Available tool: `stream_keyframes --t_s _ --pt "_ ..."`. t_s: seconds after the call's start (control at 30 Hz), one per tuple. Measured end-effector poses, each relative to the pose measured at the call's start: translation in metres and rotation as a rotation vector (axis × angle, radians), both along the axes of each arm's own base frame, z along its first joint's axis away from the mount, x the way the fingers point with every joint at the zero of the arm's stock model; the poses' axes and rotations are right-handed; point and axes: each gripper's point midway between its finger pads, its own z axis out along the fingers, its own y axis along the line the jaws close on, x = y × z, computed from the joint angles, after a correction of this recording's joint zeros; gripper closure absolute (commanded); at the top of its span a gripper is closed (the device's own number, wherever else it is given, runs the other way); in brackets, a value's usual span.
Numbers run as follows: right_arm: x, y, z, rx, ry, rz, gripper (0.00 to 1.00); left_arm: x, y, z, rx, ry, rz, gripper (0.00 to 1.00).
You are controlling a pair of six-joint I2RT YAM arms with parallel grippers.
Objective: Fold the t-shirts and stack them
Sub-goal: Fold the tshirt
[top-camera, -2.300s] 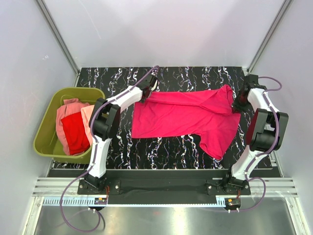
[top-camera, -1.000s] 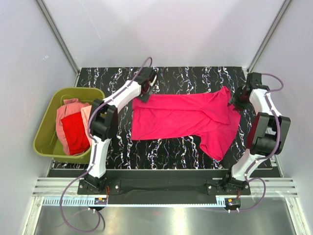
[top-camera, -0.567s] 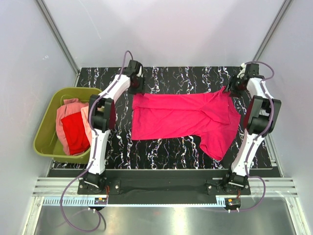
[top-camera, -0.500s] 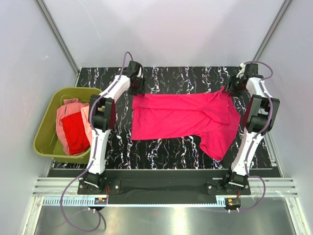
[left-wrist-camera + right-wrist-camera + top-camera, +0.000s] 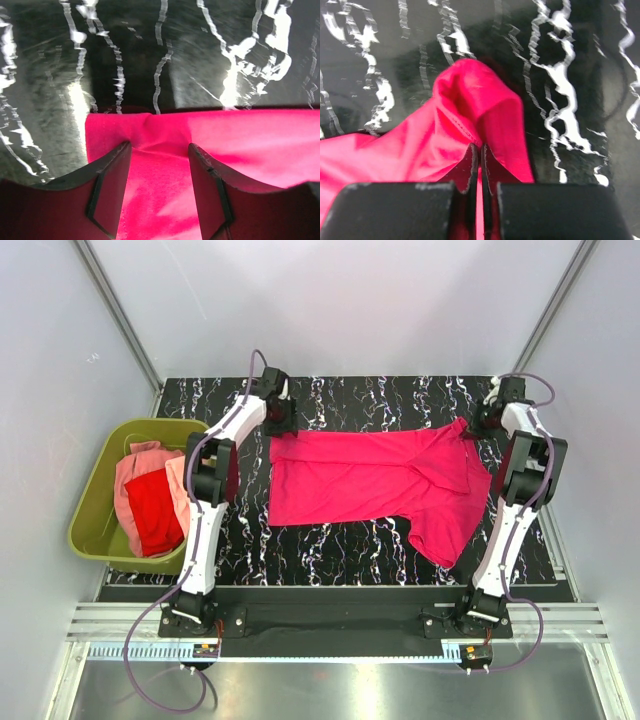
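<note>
A bright magenta t-shirt (image 5: 370,475) lies partly folded on the black marbled table, one sleeve pointing toward the near right. My left gripper (image 5: 277,426) stands open at the shirt's far left corner. In the left wrist view its two fingers (image 5: 111,172) rest on the cloth (image 5: 250,140), one either side of a small wrinkle by the edge. My right gripper (image 5: 478,423) is at the far right corner, shut on a raised fold of the magenta cloth (image 5: 470,100), which is pinched between the jaws (image 5: 480,150). A red t-shirt (image 5: 155,515) and a salmon-pink one (image 5: 135,465) lie in the tub.
An olive-green plastic tub (image 5: 92,540) sits at the left edge of the table. Grey walls close in the back and both sides. Bare marbled table (image 5: 400,400) shows beyond the shirt's far edge and in front of it.
Both arms reached out to the shirt's far corners. The right gripper has closed on the cloth at the far right corner; the left gripper stays open over the far left corner.
</note>
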Motion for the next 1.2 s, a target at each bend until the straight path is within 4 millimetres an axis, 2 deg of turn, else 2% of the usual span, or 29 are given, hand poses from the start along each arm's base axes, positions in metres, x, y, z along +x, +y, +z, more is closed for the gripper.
stream_keyframes --t_s 0.13,0.23,0.47,0.8,1.03,1.2 --pt "-0.014 -0.009 -0.008 0.019 0.013 -0.072 1.0 0.003 0.009 -0.001 0.0 0.009 0.045 0.44" --pt "-0.025 -0.013 -0.001 0.036 0.007 -0.115 1.0 0.003 0.012 -0.001 0.005 0.015 0.066 0.44" --pt "-0.031 -0.012 0.016 0.066 -0.053 -0.195 1.0 0.003 0.013 -0.002 0.006 0.018 0.086 0.44" --pt "-0.057 -0.004 -0.008 0.196 -0.078 -0.34 1.0 0.004 0.016 -0.002 0.02 0.016 0.112 0.43" --pt "-0.051 -0.016 0.012 0.238 -0.194 -0.421 1.0 0.004 0.018 -0.002 0.028 0.014 0.119 0.42" --pt "-0.045 -0.016 0.022 0.275 -0.259 -0.452 1.0 0.004 0.018 -0.002 0.029 0.014 0.125 0.42"
